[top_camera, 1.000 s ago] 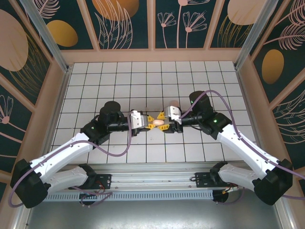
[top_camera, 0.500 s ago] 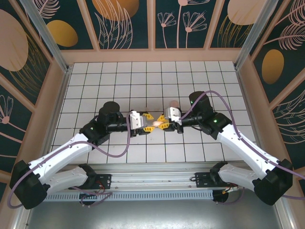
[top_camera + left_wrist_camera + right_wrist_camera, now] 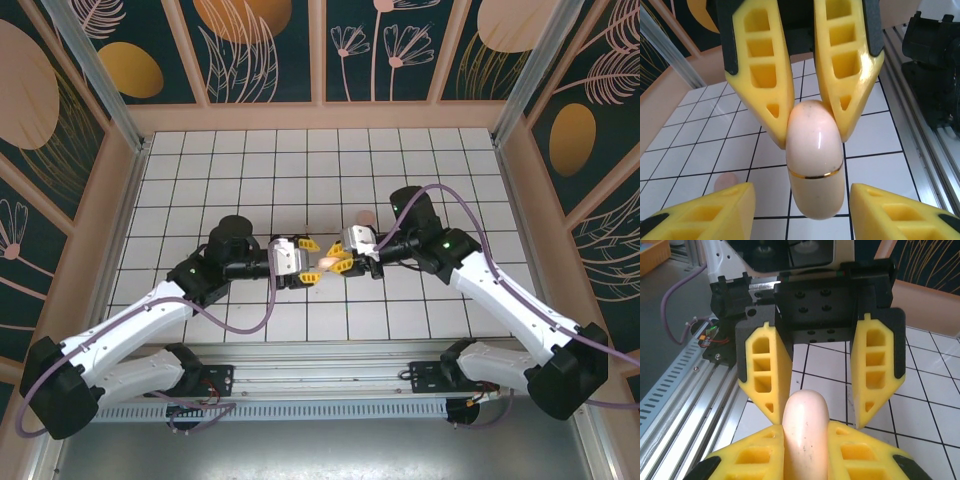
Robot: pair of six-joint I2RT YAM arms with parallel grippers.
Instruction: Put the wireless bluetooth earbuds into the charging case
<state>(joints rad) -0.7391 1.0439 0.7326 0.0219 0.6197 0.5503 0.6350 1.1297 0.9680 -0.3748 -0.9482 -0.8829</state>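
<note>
The charging case [image 3: 814, 155] is a smooth pale pink pebble with a thin gold seam, and its two halves are closed. It hangs above the tiles between the two grippers [image 3: 327, 261]. My right gripper [image 3: 805, 427] is shut on one end of the case [image 3: 805, 425]. The left wrist view shows my right gripper's fingers [image 3: 767, 85] pinching the case from above. My left gripper [image 3: 801, 200] is open, with a fingertip on either side of the case's free end and not touching it. No earbud with a stem can be made out.
A small pale pink bit [image 3: 367, 217] lies on the white tiled floor [image 3: 250, 170] just behind the right gripper; I cannot tell what it is. It also shows as a pink bit [image 3: 725, 181] at lower left. The aluminium rail [image 3: 685, 390] runs along the near edge.
The right gripper has carried the case slightly left. The left gripper has opened, so its open fingers now flank the case's free end.
</note>
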